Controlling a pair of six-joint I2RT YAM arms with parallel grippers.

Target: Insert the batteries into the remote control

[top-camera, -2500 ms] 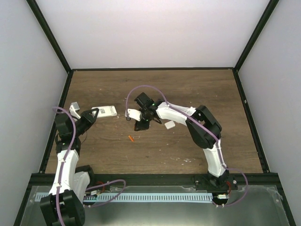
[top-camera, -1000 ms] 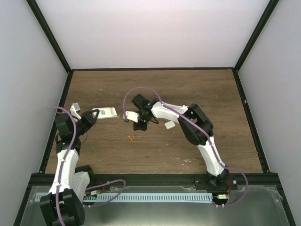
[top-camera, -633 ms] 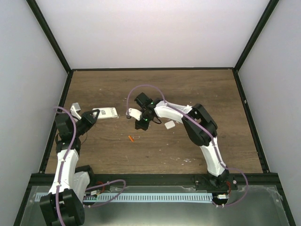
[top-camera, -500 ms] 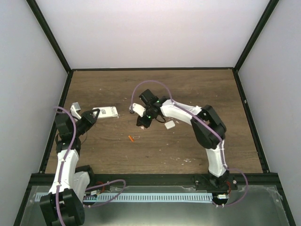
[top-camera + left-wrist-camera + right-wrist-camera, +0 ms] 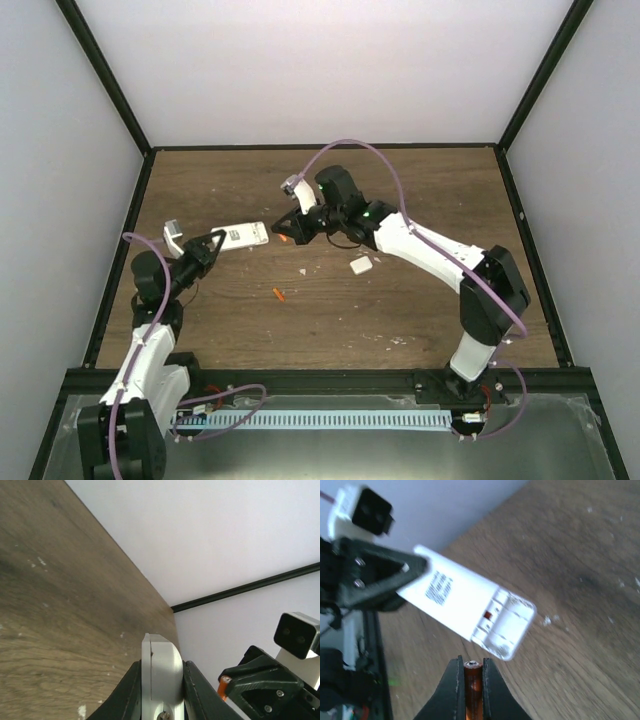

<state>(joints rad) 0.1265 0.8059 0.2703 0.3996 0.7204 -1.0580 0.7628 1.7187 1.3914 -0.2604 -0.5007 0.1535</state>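
My left gripper [image 5: 216, 243] is shut on the white remote control [image 5: 243, 236] and holds it above the table's left side. The right wrist view shows the remote control [image 5: 451, 601] label side up, with its empty battery bay [image 5: 506, 625] uncovered at the free end. One of the orange batteries [image 5: 472, 679] is clamped in my right gripper [image 5: 471, 666], its tip just short of that bay. In the top view this battery [image 5: 284, 238] hangs next to the remote's end. The other battery [image 5: 279, 295] lies on the table. My left gripper [image 5: 161, 666] clasps the remote's edge [image 5: 162, 672].
A small loose white cover piece [image 5: 361, 265] lies on the wooden table [image 5: 420, 190] right of centre. Pale crumbs [image 5: 305, 270] are scattered nearby. Black frame rails and white walls bound the table; the left wall is close behind my left arm.
My right gripper has risen off the table with a battery, nearly straight up to the remote's end. My left arm has shifted the remote slightly to the right.
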